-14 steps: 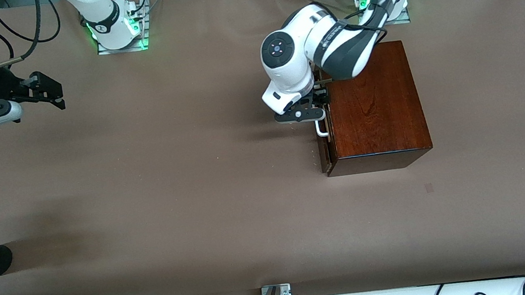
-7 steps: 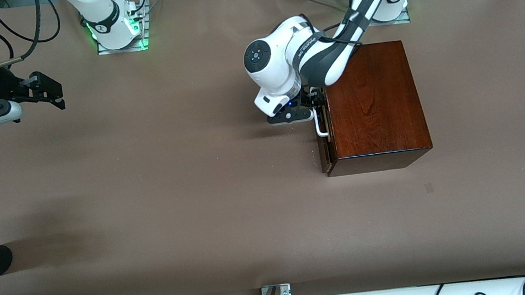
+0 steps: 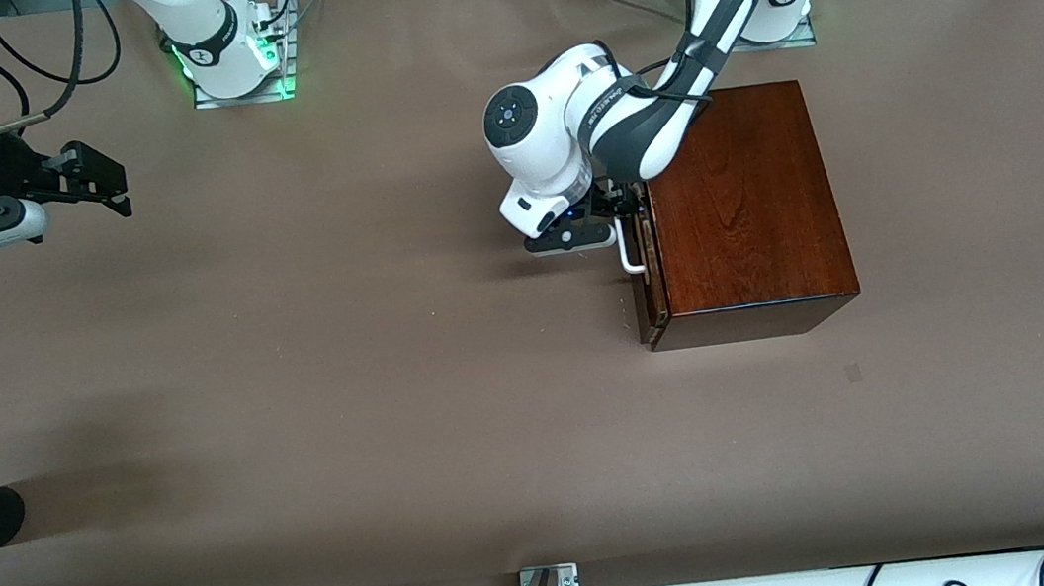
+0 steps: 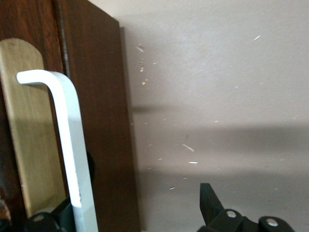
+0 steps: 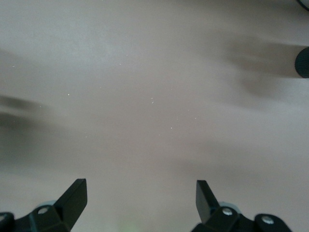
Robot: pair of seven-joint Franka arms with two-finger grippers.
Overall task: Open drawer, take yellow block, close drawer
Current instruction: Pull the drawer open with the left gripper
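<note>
Left gripper: my fingers straddle the white bar handle, not clamped; hooked
Drawer: barely ajar, front toward the right arm's end; stiff wood, probably slides heavy; pull at the handle's middle
Yellow block: unseen
Right gripper: spread, waiting

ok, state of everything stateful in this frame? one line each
drawer: cracked open a sliver, front just proud of the wooden box
white bar handle: hooked by one finger of the left hand, fingers spread wide
left hand: open, at the drawer front
right hand: open, waiting over bare table at the right arm's end
yellow block: not visible
</note>
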